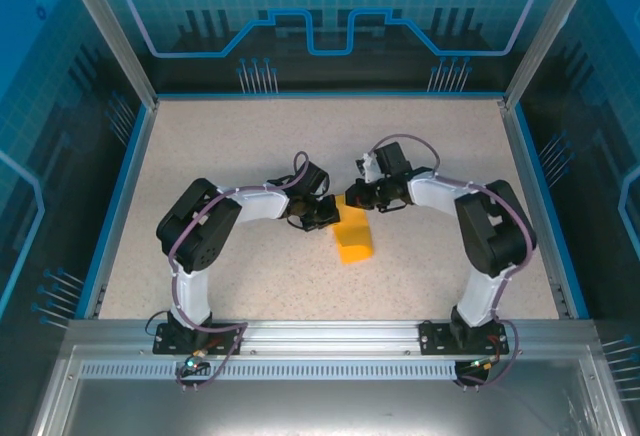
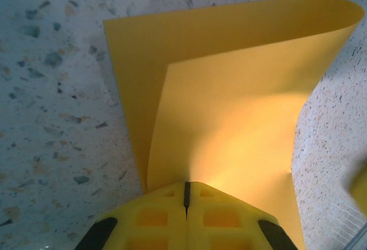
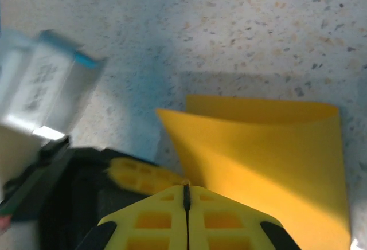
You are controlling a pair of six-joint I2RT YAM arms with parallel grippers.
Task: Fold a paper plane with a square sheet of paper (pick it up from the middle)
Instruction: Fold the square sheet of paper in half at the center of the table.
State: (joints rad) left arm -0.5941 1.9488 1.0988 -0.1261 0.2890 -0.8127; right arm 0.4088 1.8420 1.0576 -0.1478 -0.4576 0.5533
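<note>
- Orange-yellow square sheet of paper (image 1: 354, 238) lies near the middle of the tabletop (image 1: 230, 146). It is bent over on itself in a loose curl and is not yet pressed into a sharp crease.
- It looks very thin and light, and soft enough to bend under its own weight. I judge that it would spring open if released, and that it may wrinkle or tear if pulled too hard.
- Its surface seems smooth, so a flat part would be hard to lift. A raised edge or the rounded bend is the better place to take hold.
- The left tool (image 2: 186, 201) has its fingers together, clamped on the edge of the sheet. The paper spreads away from its tip.
- The right tool (image 3: 186, 191) is also closed, but empty, with the paper just beyond its tip.
- From above, both tools meet at the far edge of the sheet, and the paper reaches from them toward the near side.
</note>
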